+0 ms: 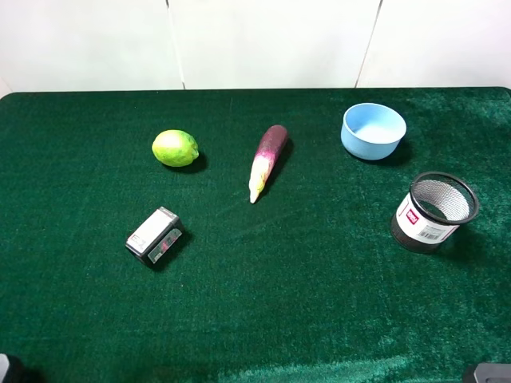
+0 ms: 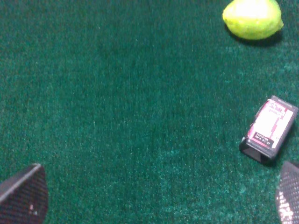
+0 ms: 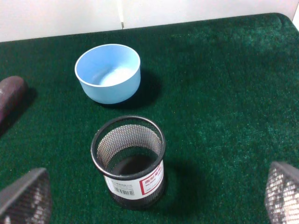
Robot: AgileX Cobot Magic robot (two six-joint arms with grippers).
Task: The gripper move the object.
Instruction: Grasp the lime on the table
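The yellow-green lime-like fruit (image 1: 175, 148) lies on the green cloth at the back left; it also shows in the left wrist view (image 2: 252, 18). My left gripper (image 2: 159, 198) is open and empty, its fingertips (image 2: 23, 196) spread wide, well short of the fruit and the small silver box (image 2: 269, 129). My right gripper (image 3: 154, 196) is open and empty, its fingertips (image 3: 25, 196) wide apart, hovering in front of the black mesh cup (image 3: 128, 161). In the exterior high view only small bits of the arms show at the bottom corners.
A purple-and-cream eggplant (image 1: 267, 160) lies mid-table. The silver box (image 1: 154, 235) lies front left of it. A light blue bowl (image 1: 373, 131) stands at the back right, with the black mesh cup (image 1: 432, 211) in front of it. The white wall runs behind the table.
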